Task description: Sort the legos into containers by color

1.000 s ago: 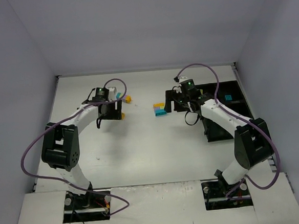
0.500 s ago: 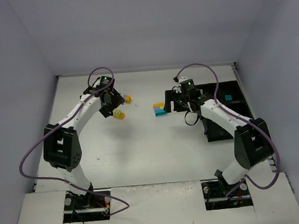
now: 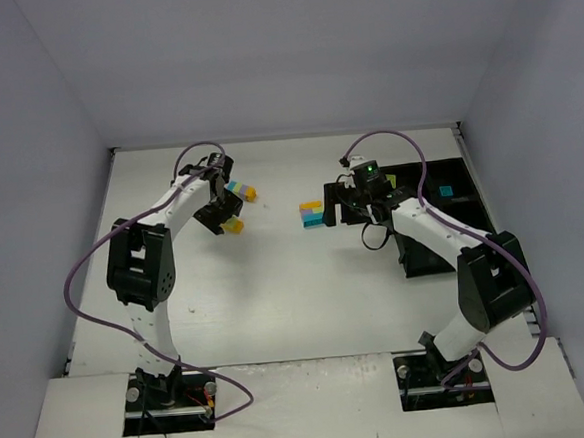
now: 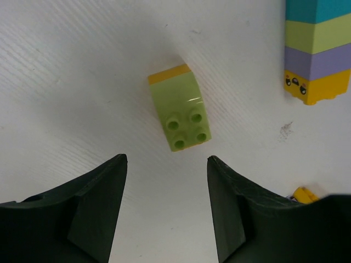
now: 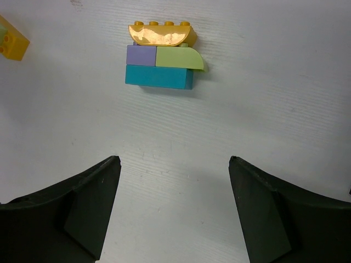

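Where tray [image 3: 456, 213] lies, cyan brick [image 3: 447, 190] inside.

We find the top camera fixed above and behind the arm bases [image 3: 169, 393], facing forward and down, far enough off to take in the whole table [image 3: 298, 299]. The left wrist camera faces straight down, close to the surface, with the left gripper [image 4: 164, 164] at its lower edge. The lime brick [image 4: 180, 109] it frames also shows in the top view. The right wrist camera faces down from farther off, with the right gripper [image 5: 174, 161] low in frame. We see its multicoloured cluster [image 5: 162, 57] in the top view too.
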Controlling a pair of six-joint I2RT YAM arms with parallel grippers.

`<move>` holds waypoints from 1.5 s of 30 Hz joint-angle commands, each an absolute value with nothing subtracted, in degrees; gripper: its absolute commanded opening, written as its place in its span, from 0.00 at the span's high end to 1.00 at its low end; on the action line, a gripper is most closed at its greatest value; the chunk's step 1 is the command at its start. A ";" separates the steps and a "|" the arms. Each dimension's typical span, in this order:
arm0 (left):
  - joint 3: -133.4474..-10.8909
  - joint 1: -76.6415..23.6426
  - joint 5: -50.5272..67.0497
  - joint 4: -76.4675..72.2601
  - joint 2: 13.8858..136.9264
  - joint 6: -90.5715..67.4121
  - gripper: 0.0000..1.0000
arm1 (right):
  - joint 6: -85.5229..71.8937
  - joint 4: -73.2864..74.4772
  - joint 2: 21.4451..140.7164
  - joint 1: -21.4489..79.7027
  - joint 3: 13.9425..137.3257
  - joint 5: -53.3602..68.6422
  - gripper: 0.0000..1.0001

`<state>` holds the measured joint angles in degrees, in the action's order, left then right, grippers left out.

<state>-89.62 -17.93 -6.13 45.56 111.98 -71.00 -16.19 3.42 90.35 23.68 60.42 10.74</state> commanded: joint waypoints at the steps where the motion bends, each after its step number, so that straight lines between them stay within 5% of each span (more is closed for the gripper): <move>1: -93.34 -17.40 -7.91 47.37 110.74 -73.56 0.46 | -15.21 0.88 87.19 23.99 60.29 9.84 0.23; 22: -97.38 -16.35 -6.94 46.58 116.19 -76.38 0.54 | -14.06 0.53 87.45 23.82 59.15 9.93 0.23; 35: -96.95 -16.35 -8.00 46.85 114.53 -74.62 0.87 | -14.06 0.53 88.15 23.91 59.59 10.55 0.23; 38: -95.71 -16.26 -7.91 46.76 114.08 -73.66 0.87 | -14.24 0.53 88.33 23.91 59.68 10.81 0.23; 45: -96.50 -16.00 -5.98 46.58 116.36 -71.99 0.60 | -14.68 0.53 87.72 23.99 59.06 11.08 0.23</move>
<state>-95.29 -16.45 -5.87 45.91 117.71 -73.49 -14.72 2.76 90.26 23.68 58.63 10.85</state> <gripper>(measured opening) 0.392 0.767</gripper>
